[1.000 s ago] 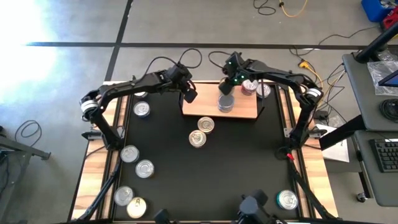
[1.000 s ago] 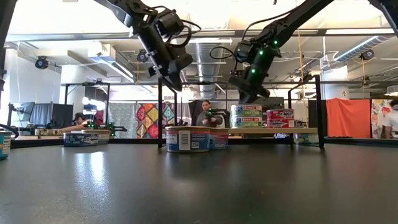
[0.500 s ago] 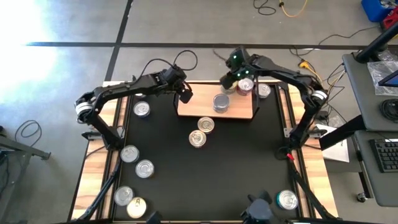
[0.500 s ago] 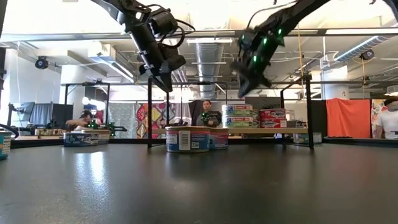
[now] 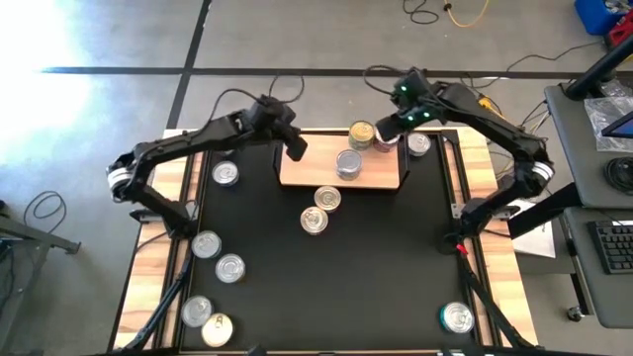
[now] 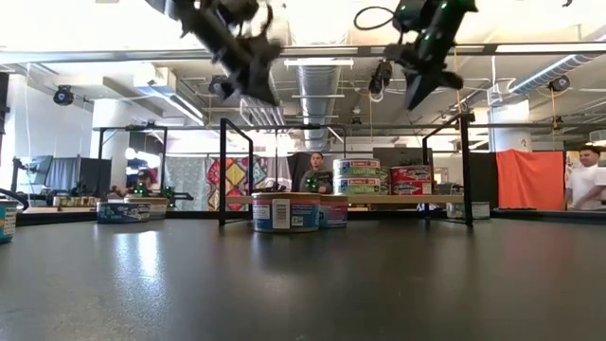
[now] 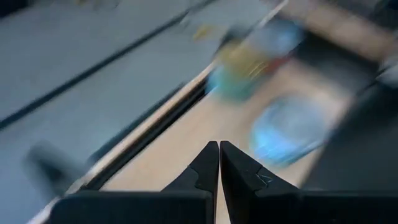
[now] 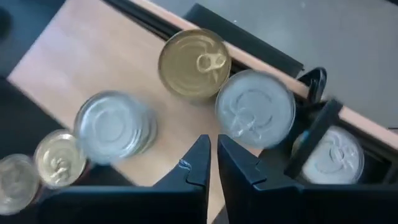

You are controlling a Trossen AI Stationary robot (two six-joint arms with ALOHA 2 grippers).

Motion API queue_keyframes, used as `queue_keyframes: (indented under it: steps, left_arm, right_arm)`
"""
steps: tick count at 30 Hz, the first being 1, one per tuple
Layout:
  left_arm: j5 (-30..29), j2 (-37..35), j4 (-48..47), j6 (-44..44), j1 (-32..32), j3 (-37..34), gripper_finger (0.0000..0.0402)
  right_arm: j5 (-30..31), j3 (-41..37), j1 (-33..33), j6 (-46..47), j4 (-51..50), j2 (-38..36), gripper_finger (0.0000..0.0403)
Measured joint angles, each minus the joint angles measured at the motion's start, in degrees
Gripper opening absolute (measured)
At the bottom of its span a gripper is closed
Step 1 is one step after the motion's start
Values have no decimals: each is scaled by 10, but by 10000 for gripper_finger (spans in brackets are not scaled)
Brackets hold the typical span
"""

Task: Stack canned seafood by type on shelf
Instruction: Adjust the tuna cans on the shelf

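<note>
Black table [image 5: 376, 257] scene: shelf [image 5: 297, 173] bears few tins [image 5: 348, 164]; many remain scattered; left gripper [image 7: 219, 163] and right gripper [image 8: 213, 163] pinched closed, empty.

Overall light: bright, even, from overhead.
Glare: washed-out white patch on the floor [image 5: 40, 40] at far left in the high view; ceiling blown out in the low view.
Table [image 6: 303, 284]: dim sheen, soft reflections.
Left wrist view: heavy motion blur; bluish blob is possibly a tin.
Right wrist view: mild blur on silver tins [image 8: 115, 124].
Left gripper [image 6: 248, 71]: smeared in the low view.
</note>
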Motion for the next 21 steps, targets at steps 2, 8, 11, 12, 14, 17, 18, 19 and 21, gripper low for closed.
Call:
queue_keyframes:
  steps: [2, 8, 11, 12, 14, 17, 18, 19, 21]
  left_arm:
    - [23, -10, 40, 5, -4, 1, 0]
    - [28, -23, 66, 16, -5, 1, 0]
    - [28, -23, 47, 18, -6, 1, 0]
    - [30, -23, 42, 19, -7, 1, 0]
    - [39, -25, 35, 24, -10, 1, 0]
    - [46, -31, 31, 35, -20, 1, 0]
    - [46, -36, 34, 40, -24, 1, 0]
    - [46, -40, 35, 44, -28, 1, 0]
    - [46, -50, 36, 47, -35, 1, 0]
  right_arm:
    - [-8, -1, 14, 12, -1, -11, 34]
    - [-11, -3, 89, -35, 69, 2, 53]
    - [-11, -4, 123, -60, 100, 42, 47]
    - [-12, -4, 131, -64, 102, 59, 42]
    - [-14, -4, 141, -68, 101, 93, 30]
    - [-43, -4, 145, -59, 106, 135, 13]
    - [-55, -4, 144, -51, 112, 146, 12]
    - [-64, -4, 144, -48, 118, 157, 11]
    - [-68, -4, 145, -46, 129, 175, 11]
